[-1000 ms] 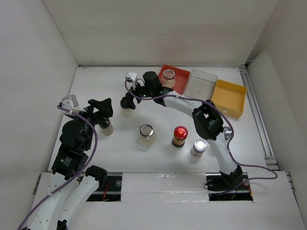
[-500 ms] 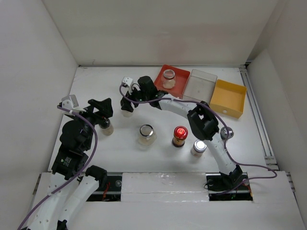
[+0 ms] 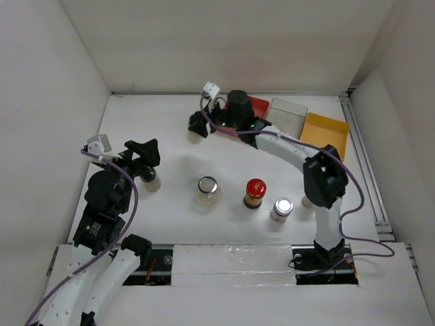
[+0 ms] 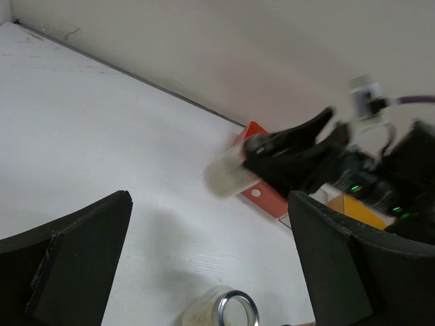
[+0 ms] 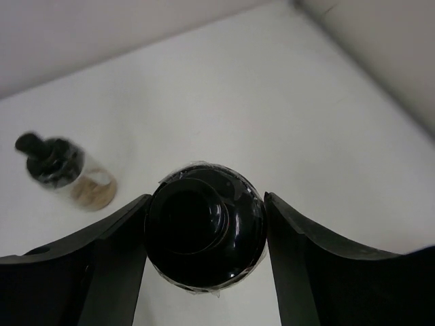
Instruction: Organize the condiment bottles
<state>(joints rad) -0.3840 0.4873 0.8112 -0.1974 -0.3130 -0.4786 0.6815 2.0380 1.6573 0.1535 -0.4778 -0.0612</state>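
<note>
The right tool point(image 5: 206, 200) is clamped on the black cap of a pale bottle point(image 4: 225, 175), with one finger pressed against each side of the cap. Tool and bottle are at about 11 o'clock on the white tabletop point(image 3: 136, 122). In the left wrist view the bottle is blurred, its pale body jutting out past the fingers and tilted rather than upright. Just off the tool at 3 o'clock, the right arm covers most of the red tray point(image 3: 260, 103). The clear tray point(image 3: 289, 115) and the yellow tray point(image 3: 326, 136) follow in a line toward 2 o'clock. At 9 o'clock the left tool point(image 3: 147, 160) has its fingers spread wide apart with nothing between them. An amber-filled bottle point(image 3: 153, 180) with a black top stands upright just beside it, at its 5 o'clock. Toward 6 o'clock, well apart from both tools, a silver-lidded jar point(image 3: 208, 189), a red-capped bottle point(image 3: 255, 192) and a silver-capped bottle point(image 3: 281, 208) stand upright in a loose row, none touching.
</note>
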